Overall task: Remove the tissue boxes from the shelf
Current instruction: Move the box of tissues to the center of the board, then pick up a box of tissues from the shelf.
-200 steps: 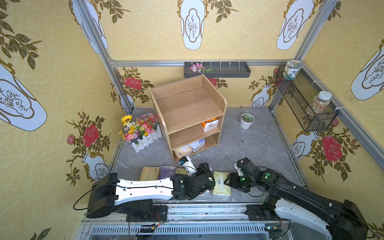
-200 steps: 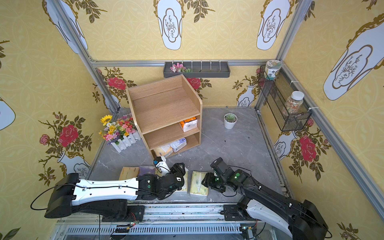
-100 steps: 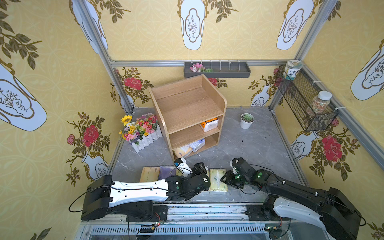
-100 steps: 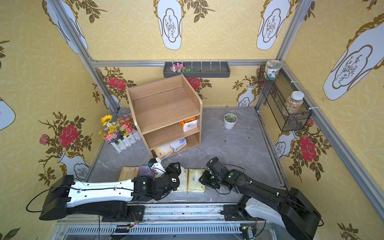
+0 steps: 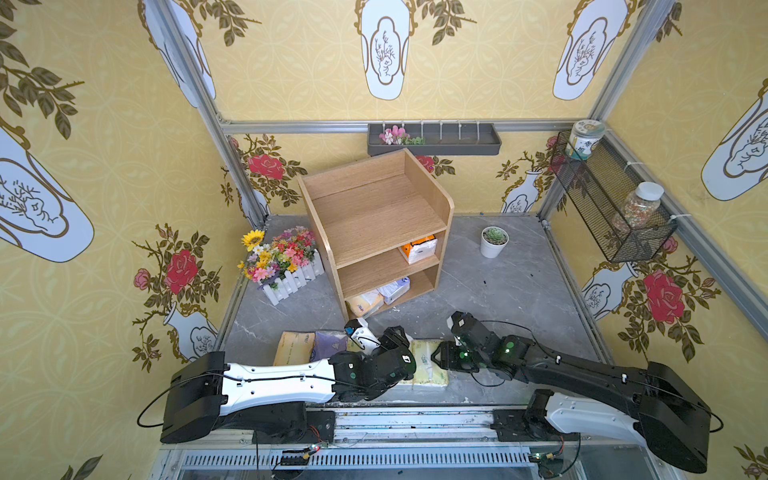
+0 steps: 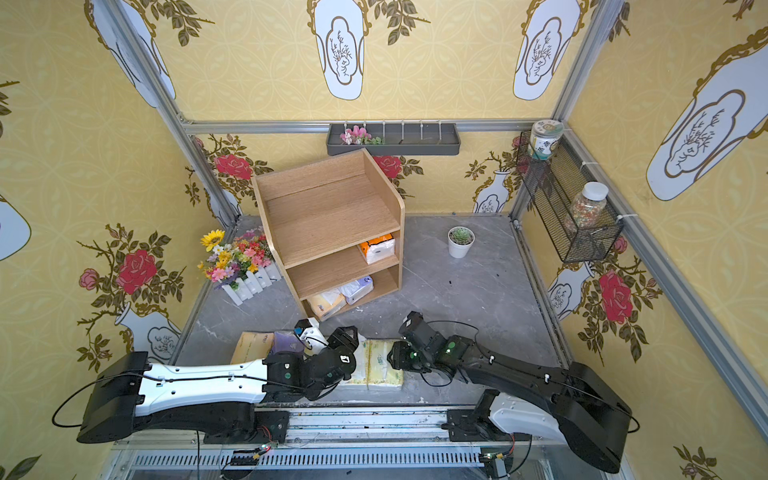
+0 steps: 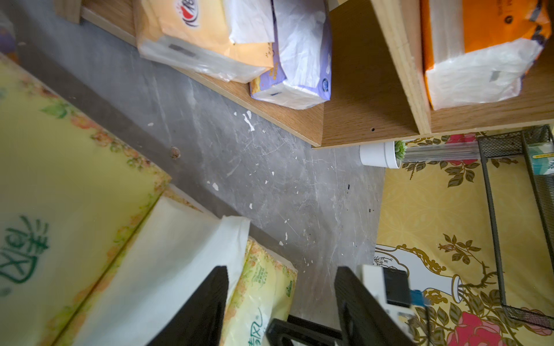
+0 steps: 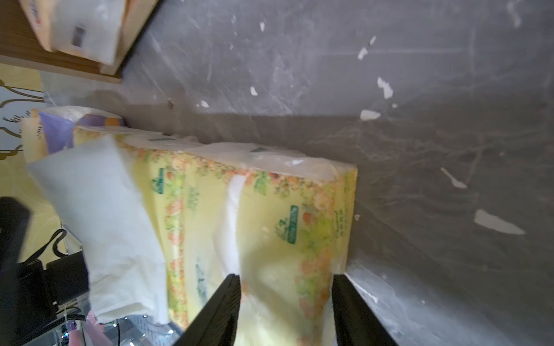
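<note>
The wooden shelf (image 5: 374,208) holds an orange-and-white tissue pack (image 5: 419,249) on its middle tier and a tan pack (image 5: 365,301) beside a lavender pack (image 5: 395,289) on the bottom tier. On the table in front lie a tan pack (image 5: 293,347), a lavender pack (image 5: 328,345) and three pale yellow packs (image 6: 384,365) (image 6: 361,361) side by side. My left gripper (image 7: 281,269) hovers open over the yellow packs' far ends. My right gripper (image 8: 287,277) is open, its fingers straddling the right yellow pack (image 8: 269,209), which rests on the table.
A flower box with a white fence (image 5: 282,262) stands left of the shelf, and a small potted succulent (image 5: 493,241) to its right. A black wire basket (image 5: 611,208) with jars hangs on the right wall. A dark grey tray (image 5: 432,139) hangs on the back wall.
The right gripper has moved left with the pale yellow pack, which now lies against another yellow pack. The left arm has drawn back slightly to the left.
</note>
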You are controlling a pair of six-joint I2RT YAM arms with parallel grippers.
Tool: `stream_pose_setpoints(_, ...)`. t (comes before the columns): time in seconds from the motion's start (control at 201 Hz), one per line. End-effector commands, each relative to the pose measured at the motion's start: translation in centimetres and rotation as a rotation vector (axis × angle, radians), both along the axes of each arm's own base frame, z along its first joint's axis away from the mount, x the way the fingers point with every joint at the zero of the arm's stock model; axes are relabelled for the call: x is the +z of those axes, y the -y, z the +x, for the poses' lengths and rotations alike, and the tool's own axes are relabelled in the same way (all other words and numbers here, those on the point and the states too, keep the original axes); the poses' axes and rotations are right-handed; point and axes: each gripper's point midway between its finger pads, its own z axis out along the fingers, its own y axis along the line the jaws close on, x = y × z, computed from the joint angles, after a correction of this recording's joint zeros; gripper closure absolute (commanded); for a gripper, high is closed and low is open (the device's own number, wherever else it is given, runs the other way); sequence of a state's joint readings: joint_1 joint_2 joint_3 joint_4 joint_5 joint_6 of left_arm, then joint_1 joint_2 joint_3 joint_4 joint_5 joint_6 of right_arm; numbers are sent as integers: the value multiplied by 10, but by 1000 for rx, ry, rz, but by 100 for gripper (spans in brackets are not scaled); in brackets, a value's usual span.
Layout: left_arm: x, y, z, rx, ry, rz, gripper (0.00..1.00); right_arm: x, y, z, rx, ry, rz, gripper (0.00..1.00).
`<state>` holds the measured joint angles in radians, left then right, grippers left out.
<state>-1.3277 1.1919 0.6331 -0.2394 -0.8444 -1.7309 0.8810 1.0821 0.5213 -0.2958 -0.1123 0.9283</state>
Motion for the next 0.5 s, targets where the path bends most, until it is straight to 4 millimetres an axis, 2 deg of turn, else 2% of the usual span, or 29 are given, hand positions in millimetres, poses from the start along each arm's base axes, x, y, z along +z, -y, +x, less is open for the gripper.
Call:
stream_pose_setpoints(0.0, 1, 6, 1, 1, -6, -69, 38, 16, 28, 17, -50, 112, -120, 43)
stream_pose_setpoints(0.075, 3, 7, 2, -4, -1, -63, 38, 39, 35, 35, -80, 186, -124, 38)
stream_pose_setpoints(0.16, 5, 8, 2, -4, 0, -45, 38, 66, 34, 56, -123, 269, -111, 35)
stream_pose_setpoints(0.359, 6, 6, 2, 4, -4, -61, 39, 141, -2, 100, -193, 505, 121, 37)
stream_pose_setpoints(0.494, 17, 7, 3, -25, 40, -82, 42, 165, -15, 121, -275, 563, 226, 39)
